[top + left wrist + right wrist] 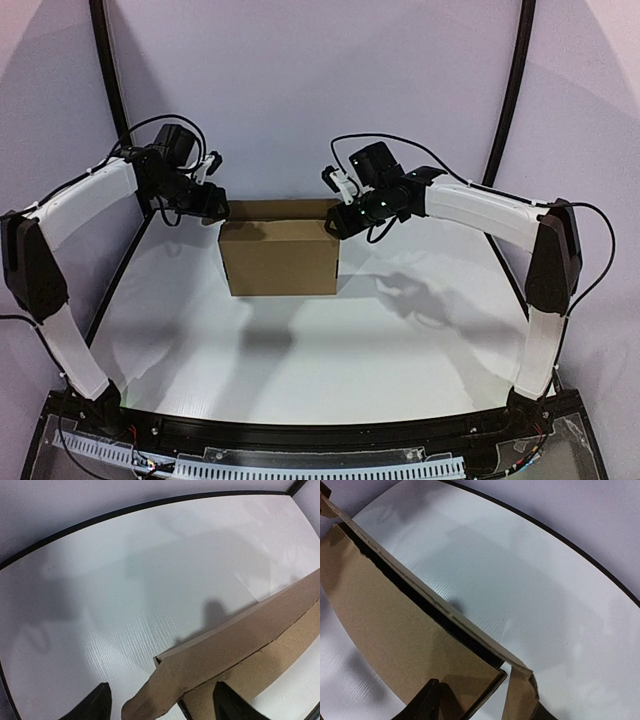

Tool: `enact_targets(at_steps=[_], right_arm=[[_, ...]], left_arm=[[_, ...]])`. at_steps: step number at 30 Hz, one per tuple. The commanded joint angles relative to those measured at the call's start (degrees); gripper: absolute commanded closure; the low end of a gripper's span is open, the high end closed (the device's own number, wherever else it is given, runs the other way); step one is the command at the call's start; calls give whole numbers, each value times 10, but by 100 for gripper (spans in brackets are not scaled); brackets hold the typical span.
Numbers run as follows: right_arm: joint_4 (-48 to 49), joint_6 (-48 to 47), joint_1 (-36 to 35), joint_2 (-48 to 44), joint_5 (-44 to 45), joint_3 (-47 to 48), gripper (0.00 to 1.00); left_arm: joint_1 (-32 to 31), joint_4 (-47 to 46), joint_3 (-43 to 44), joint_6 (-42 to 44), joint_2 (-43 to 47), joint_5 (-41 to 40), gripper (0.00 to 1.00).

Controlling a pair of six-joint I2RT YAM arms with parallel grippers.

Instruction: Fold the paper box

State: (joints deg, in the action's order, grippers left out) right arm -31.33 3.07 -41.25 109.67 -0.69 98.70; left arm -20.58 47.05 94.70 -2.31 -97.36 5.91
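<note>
Up close, the left gripper (161, 686) has its two dark fingers (97, 702) spread wide on either side of the left end of the paper box (280, 258). A rounded cardboard tab pokes into the gap between them. The finger on the tab's outer side stands just clear of it, so the gripper is released and holds nothing. At the box's opposite end, the right gripper (485, 695) is wide open at the upper corner. One finger (427, 702) lies against the folded brown side panel and the other against a narrow tab, but it is not grasping the cardboard there. In the right wrist view a dark slit runs along the box between its outer wall and a thin raised edge. From above, the box stands as a brown rectangle with its broad face turned toward the arm bases and a flap lying back along its top. Both arms reach in to its upper corners from either side. It rests on the white table (300, 345), whose black rim curves round well in front of it, and the robot's bases sit on its near side.
</note>
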Motion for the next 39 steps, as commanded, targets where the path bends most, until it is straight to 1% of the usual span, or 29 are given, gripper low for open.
enact_targets(at_steps=[1, 2, 3, 4, 5, 6, 7, 9, 10, 14, 15, 17, 18, 22, 27, 32, 37, 39], right_arm=[[-26, -8, -1, 18, -11, 20, 51], [-28, -7, -1, 19, -11, 22, 51], [-29, -6, -1, 20, -10, 24, 51], [-30, -5, -1, 21, -10, 26, 51], [-31, -4, -1, 22, -8, 29, 52], [-31, -4, -1, 23, -7, 29, 52], [-35, -2, -1, 25, -3, 33, 52], [-40, 0, -1, 26, 3, 39, 52], [-41, 1, -1, 27, 4, 40, 53], [-42, 7, -2, 27, 4, 43, 54], [-43, 9, -3, 27, 4, 44, 53], [-43, 10, -5, 27, 4, 47, 53], [-44, 9, -8, 28, 21, 48, 54], [-49, 6, -13, 31, 40, 54, 53], [-52, 16, -16, 32, 55, 56, 54], [-54, 26, -22, 30, 65, 56, 53], [-53, 42, -22, 26, 79, 60, 52], [-52, 43, -23, 24, 76, 61, 52]], left_arm=[[2, 29, 33, 39, -11, 31, 40], [3, 27, 32, 40, -12, 33, 45], [3, 22, 31, 37, -13, 38, 52], [2, 21, 31, 31, -14, 42, 54], [2, 22, 34, 27, -16, 47, 64], [2, 23, 34, 27, -17, 47, 64], [2, 24, 35, 26, -17, 48, 73], [2, 31, 36, 8, -17, 42, 78], [2, 33, 36, 1, -18, 38, 79], [2, 42, 44, -28, -19, 37, 90], [2, 46, 49, -35, -20, 36, 91], [2, 51, 54, -63, -22, 31, 95], [2, 54, 57, -79, -23, 29, 97], [1, 65, 67, -114, -30, 30, 98], [1, 65, 55, -158, -34, 20, 99], [0, 74, 67, -241, -41, -14, 99], [-1, 82, 70, -272, -42, -37, 99], [-10, 84, 70, -269, -42, -47, 99]])
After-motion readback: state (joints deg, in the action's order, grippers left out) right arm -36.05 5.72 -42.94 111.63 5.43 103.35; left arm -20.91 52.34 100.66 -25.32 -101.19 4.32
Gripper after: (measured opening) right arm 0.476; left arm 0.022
